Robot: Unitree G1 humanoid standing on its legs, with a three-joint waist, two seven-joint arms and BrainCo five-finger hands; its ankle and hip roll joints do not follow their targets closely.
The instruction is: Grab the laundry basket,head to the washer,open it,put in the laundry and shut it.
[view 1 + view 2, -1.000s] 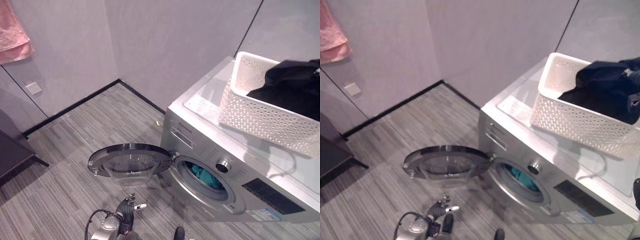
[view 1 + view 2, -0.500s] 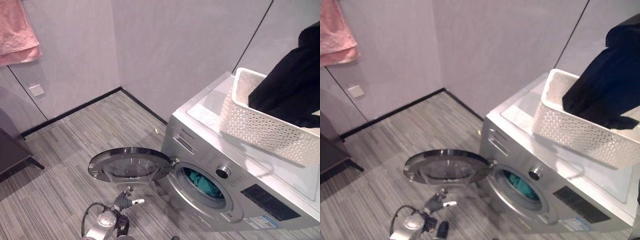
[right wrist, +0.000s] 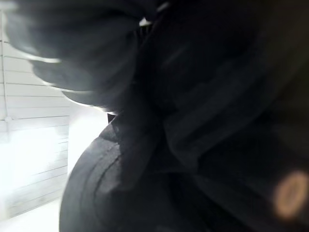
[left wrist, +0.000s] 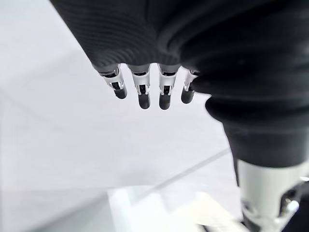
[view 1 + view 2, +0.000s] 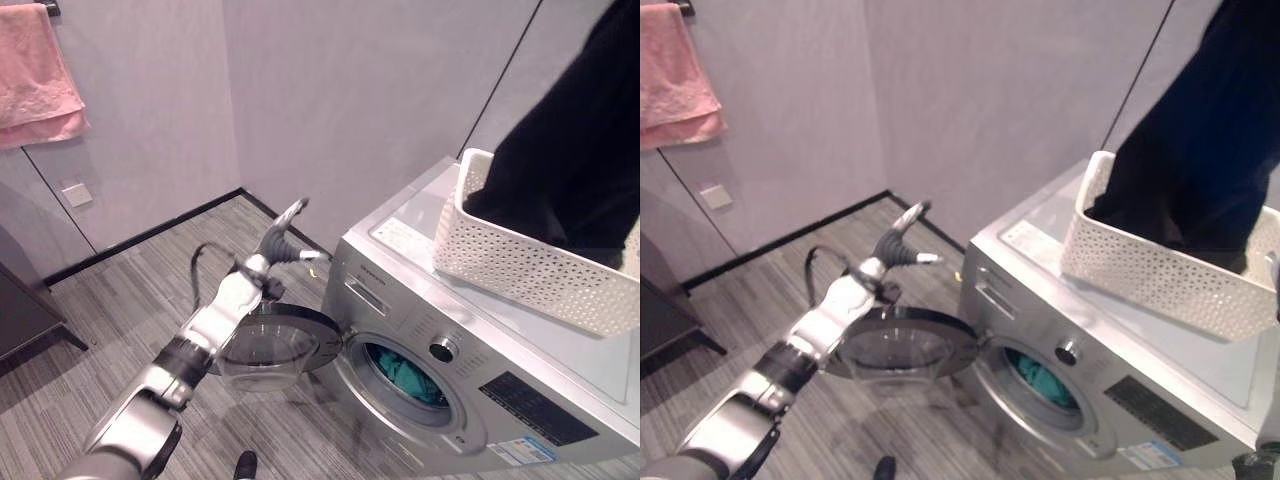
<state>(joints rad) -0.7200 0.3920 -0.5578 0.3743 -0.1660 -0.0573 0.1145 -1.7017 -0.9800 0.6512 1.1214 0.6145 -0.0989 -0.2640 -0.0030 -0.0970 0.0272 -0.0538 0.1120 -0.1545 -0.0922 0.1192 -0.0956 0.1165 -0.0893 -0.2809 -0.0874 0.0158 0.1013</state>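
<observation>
Hanging high over the white laundry basket (image 5: 530, 265), a dark garment (image 5: 1200, 140) was seen lifted above the washer (image 5: 480, 370), its lower folds trailing inside the basket's rim. The basket was set on the washer's top, well back from the front edge. The right hand was pictured in its wrist view, where only its ribbed cover and dark cloth could be made out; whether its fingers were clamped on the garment could not be told. The left hand (image 5: 280, 238) was held out in the air above the open washer door (image 5: 270, 340), its fingers (image 4: 144, 94) straight and slightly spread, with nothing in them. The door was swung fully out, and a teal item (image 5: 405, 368) was visible inside the drum.

The step in hand was judged to be the loading of the laundry. To do it well, the garment would need to be raised until its hem cleared the basket, so that the basket was not dragged toward the edge. It would then need to be carried down in front of the machine and fed deep into the drum opening, with no cloth left draped over the door seal. The free left hand could be used to tuck in any trailing fabric.
</observation>
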